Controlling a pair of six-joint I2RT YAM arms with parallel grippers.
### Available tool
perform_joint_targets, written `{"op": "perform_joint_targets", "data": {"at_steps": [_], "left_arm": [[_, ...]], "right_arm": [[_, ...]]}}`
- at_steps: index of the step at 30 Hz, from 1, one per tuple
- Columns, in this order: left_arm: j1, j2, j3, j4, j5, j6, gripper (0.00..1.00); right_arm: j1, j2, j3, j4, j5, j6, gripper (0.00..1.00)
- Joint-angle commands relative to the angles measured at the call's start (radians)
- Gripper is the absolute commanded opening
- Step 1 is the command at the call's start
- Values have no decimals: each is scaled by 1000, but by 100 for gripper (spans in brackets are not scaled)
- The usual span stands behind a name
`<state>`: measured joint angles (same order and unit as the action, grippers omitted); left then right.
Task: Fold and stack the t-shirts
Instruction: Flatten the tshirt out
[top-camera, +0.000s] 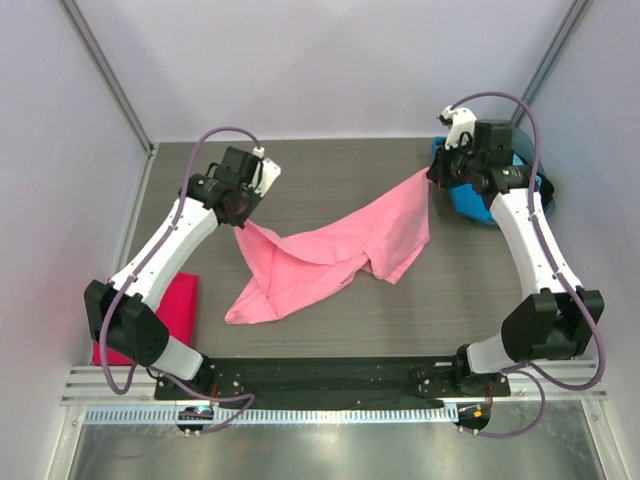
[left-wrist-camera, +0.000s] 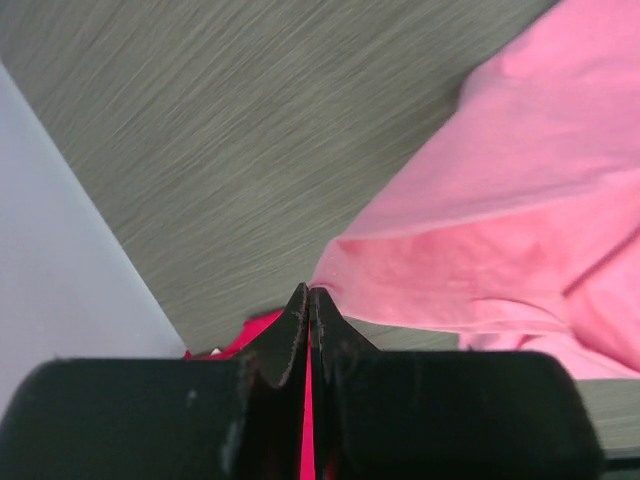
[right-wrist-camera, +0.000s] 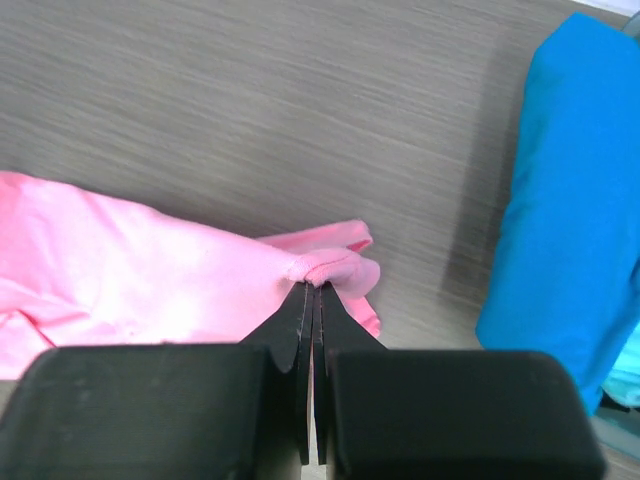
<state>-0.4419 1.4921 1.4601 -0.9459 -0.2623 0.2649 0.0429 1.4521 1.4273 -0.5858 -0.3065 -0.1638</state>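
Grippers: left gripper pinched flat on one corner of the light pink t-shirt; right gripper pinched flat on a hemmed edge at the opposite end, a small pucker of cloth bunched at its tips.
Hidden, large: crimson t-shirt lies at the near left of the table, and the left arm crosses it, so only part shows. Fold state cannot be told.
Hidden, smaller: blue t-shirt sits at the far right, mostly behind the right arm in the top view and cut off by the frame edge in the right wrist view. What it rests in is unclear.
Hidden, smallest: the cloth inside both pairs of jaws is not visible.
Surroundings: pale wall panels on three sides; grey wood-grain table; metal rail along the near edge by the arm bases.
Shirt position: mid-table, strung between the two grippers, a narrow gap from the crimson one.
Shirt look: plain pink, unfolded, creased; both held ends are raised, the middle sags in loose folds and one flap trails toward the near left.
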Motion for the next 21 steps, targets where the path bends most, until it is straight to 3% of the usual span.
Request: {"op": "perform_joint_targets", "data": {"at_steps": [1,7,12,14,15,16,21], "left_arm": [[89,31,-1,93,-37,57,0],[152,173,137,180,-78,77,0],[190,232,249,187,-121,36,0],[201,244,263,182,-132,36,0],[201,247,264,180,-133,36,0],[201,252,266,174,-134,34,0],[201,270,281,159,-101,19,0]], "right_arm": [[-1,88,70,70,-20,67,1],[66,457,422,86,-16,61,1],[141,769,836,55,20,34,1],[163,888,980,22,82,27,15],[169,905,1007,14,99,38,26],[167,906,1010,14,122,40,31],[111,721,781,14,89,47,36]]}}
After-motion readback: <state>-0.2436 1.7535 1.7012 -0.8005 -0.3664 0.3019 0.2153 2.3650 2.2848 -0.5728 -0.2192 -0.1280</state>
